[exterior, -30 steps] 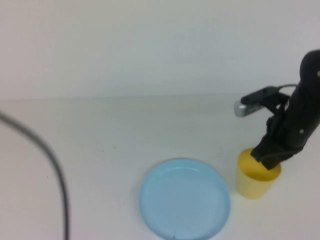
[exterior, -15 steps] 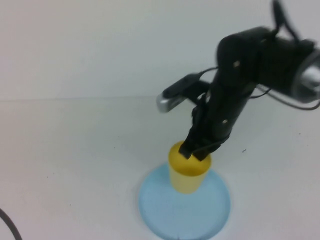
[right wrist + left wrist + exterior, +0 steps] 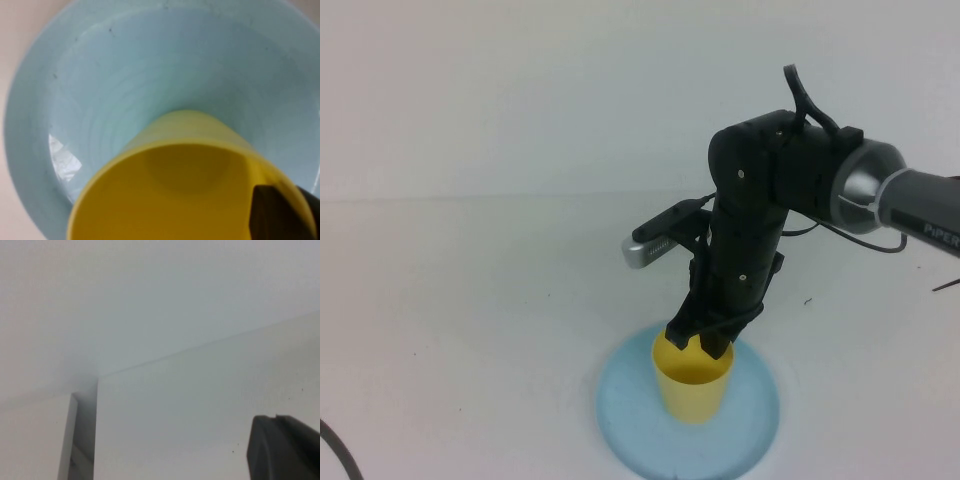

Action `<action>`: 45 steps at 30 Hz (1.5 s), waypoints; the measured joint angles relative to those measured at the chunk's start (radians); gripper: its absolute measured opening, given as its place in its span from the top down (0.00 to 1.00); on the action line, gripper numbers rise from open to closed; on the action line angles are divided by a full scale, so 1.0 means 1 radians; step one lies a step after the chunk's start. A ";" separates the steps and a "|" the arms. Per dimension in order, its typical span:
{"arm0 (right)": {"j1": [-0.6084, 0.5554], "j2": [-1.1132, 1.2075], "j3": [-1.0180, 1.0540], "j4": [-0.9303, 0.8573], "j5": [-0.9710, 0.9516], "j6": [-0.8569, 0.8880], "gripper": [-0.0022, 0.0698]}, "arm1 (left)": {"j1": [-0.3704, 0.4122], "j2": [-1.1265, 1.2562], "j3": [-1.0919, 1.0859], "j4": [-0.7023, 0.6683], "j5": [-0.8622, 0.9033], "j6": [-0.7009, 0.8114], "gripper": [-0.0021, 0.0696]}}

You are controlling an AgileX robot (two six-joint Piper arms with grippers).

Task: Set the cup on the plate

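One hand at work: right hand [image 3: 700,338] clamped on the far rim of the cup [image 3: 692,385], one finger inside the mouth and one outside, shut on the wall. Cup upright over the plate [image 3: 620,420], near the plate's middle, base low on or just above the blue surface; contact not certain from the high view. From the right wrist view, yellow cup [image 3: 185,190] seen down its mouth with the plate [image 3: 100,75] all around beneath it, so well inside the rim. Left hand [image 3: 285,447] parked away from the work, only a dark edge of it visible above bare tabletop [image 3: 200,400]; fingers not readable. Probable step: lowering and letting go. Risks from here: releasing while the base hangs short of the plate, giving a drop and a wobble on a light tumbler; opening too little, so the inner finger drags the rim on the way up and tips the cup; pulling back sideways instead of straight up, sliding cup and plate across the tabletop [image 3: 470,300].
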 joint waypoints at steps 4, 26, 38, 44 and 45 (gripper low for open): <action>0.000 0.002 -0.002 0.000 0.009 0.001 0.79 | 0.000 0.000 0.000 0.002 0.000 0.000 0.97; 0.007 -0.668 0.134 -0.146 -0.080 0.067 0.88 | 0.000 -0.080 0.079 0.051 -0.034 -0.017 0.97; 0.007 -1.506 1.067 -0.146 -0.592 0.136 0.96 | 0.000 -0.388 0.287 0.030 -0.044 -0.084 0.97; 0.007 -1.850 1.325 -0.276 -0.658 0.316 0.96 | 0.002 -0.421 0.296 0.028 -0.068 -0.084 0.97; 0.007 -1.887 1.333 -0.313 -0.638 0.358 0.96 | 0.010 -0.421 0.298 0.030 -0.079 -0.084 0.97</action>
